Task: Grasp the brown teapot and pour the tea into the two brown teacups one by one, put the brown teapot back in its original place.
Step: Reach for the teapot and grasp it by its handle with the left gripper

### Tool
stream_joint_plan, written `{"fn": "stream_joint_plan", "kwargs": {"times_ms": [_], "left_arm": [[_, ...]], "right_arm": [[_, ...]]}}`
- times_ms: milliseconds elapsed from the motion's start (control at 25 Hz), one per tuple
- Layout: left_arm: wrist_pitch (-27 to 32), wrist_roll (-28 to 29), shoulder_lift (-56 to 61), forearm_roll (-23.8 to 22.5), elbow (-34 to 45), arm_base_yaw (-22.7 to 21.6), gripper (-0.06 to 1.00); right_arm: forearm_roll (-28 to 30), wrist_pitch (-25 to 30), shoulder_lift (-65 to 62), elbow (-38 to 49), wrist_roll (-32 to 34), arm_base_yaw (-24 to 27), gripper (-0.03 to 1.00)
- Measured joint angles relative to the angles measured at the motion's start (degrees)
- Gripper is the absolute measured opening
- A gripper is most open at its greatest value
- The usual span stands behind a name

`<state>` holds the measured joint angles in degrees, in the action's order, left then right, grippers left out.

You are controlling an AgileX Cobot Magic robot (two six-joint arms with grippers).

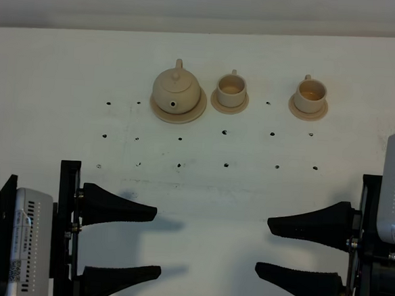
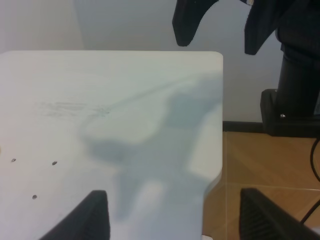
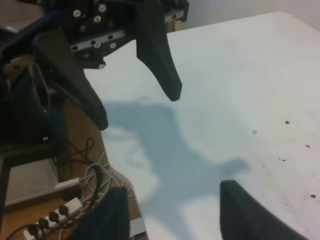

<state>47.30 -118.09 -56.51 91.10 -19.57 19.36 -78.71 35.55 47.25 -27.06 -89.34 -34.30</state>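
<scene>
The brown teapot (image 1: 176, 91) stands on its wide saucer (image 1: 161, 111), the original place, at the far middle-left of the white table. Right of it stand the two brown teacups, one (image 1: 231, 89) close by and one (image 1: 310, 93) further right, each on a small saucer. My left gripper (image 1: 157, 243) hovers open near the table's front edge, well short of the teapot. My right gripper (image 1: 263, 246) faces it, also open and empty. The left wrist view shows my left gripper (image 2: 171, 192) over bare table. The right wrist view shows my right gripper (image 3: 171, 186) the same way; neither view shows the tea set.
Small black marks (image 1: 180, 138) dot the table between the tea set and the grippers. The table's corner (image 2: 215, 60) drops to a wooden floor (image 2: 250, 165). A power strip and cables (image 3: 50, 215) lie on the floor beside the table.
</scene>
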Motion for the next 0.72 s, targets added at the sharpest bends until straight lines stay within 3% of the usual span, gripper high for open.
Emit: {"fn": "stream_joint_plan", "kwargs": {"times_ms": [480,720], "left_arm": [[-1.01,0.00,0.00,0.15,0.00,0.00,0.53],[-8.13,0.79,1.69,-0.25,-1.27,0.00,0.53]], "right_arm": [[-0.17,-0.19,0.00,0.00,0.05,0.00,0.43],[1.99,-5.49,0.00,0.00,5.48,0.00,0.43]]}}
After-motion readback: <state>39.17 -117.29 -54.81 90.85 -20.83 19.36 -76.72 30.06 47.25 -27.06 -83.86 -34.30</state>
